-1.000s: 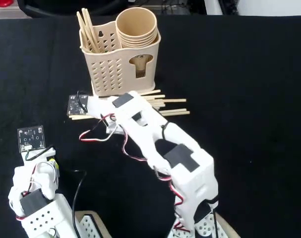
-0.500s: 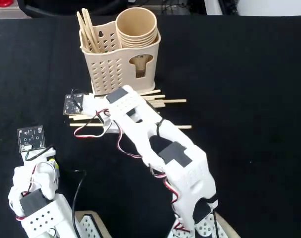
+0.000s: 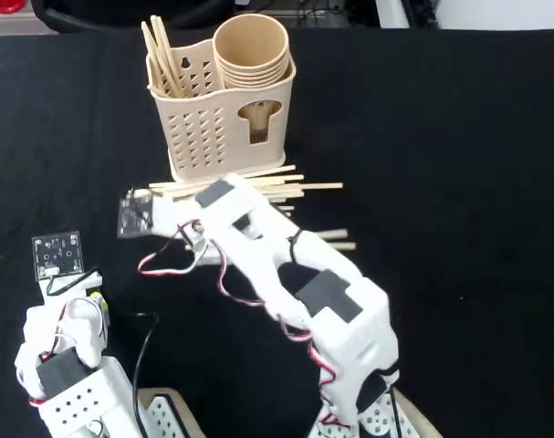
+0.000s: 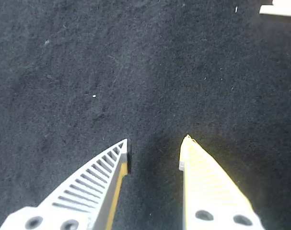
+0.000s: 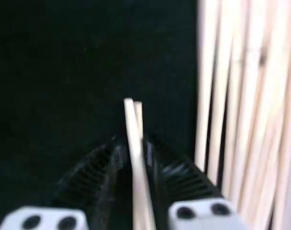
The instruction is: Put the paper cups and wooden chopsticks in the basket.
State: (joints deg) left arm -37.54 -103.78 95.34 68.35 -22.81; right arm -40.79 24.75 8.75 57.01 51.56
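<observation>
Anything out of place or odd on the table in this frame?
Loose pale wooden chopsticks lie scattered on the black table in front of the beige perforated plastic basket, not in it. The right gripper has its jaws shut on a pair of chopsticks. Nothing looks damaged.

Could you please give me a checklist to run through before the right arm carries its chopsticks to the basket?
1. Grip: right gripper shut on two held chopsticks: ok.
2. Held pair apart from the loose chopsticks: a dark gap shows between them: ok.
3. Held pair raised off the cloth: cannot tell.
4. Room in the basket: a few upright sticks stand in one compartment, with space beside them: ok.
5. Paper cups stacked in the other compartment: ok.
6. Left gripper open over bare cloth, away from the basket: ok.
</observation>
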